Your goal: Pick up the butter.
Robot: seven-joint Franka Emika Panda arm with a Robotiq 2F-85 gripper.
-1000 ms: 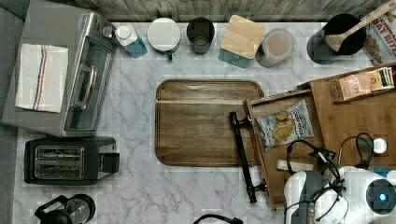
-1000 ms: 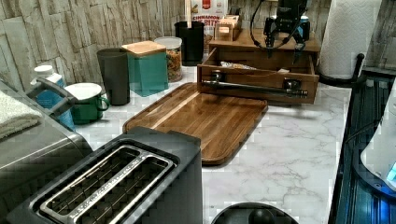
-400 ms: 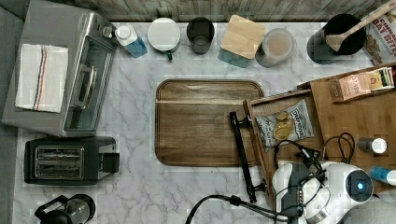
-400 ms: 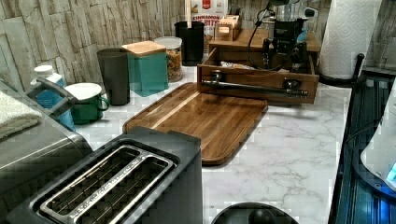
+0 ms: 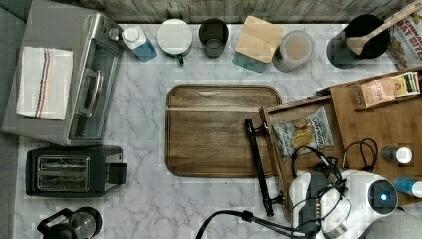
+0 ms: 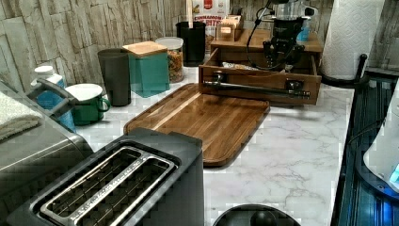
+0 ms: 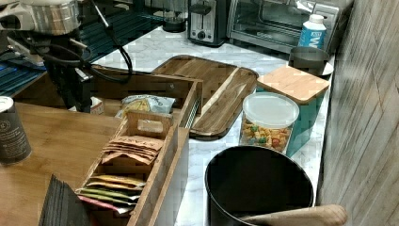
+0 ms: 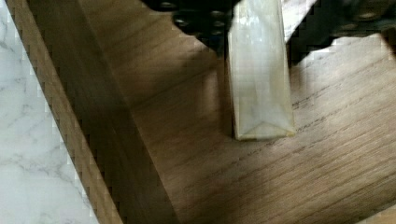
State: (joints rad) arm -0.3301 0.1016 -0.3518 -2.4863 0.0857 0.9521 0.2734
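Pincer (image 8: 261, 25) lowered into open wooden drawer (image 8: 196, 158), black fingers (image 8: 201, 21) flanking butter (image 8: 259, 79) on both sides; whether they press it, cannot tell. Butter: slim pale cream stick, folded wrapper end, lying flat on grained drawer floor. Drawer wall just beside, marble counter (image 8: 32, 154) beyond it. Snack bag (image 5: 301, 134) farther along same drawer. Arm (image 6: 284, 33) upright, wrist pointing down, cables looped around.
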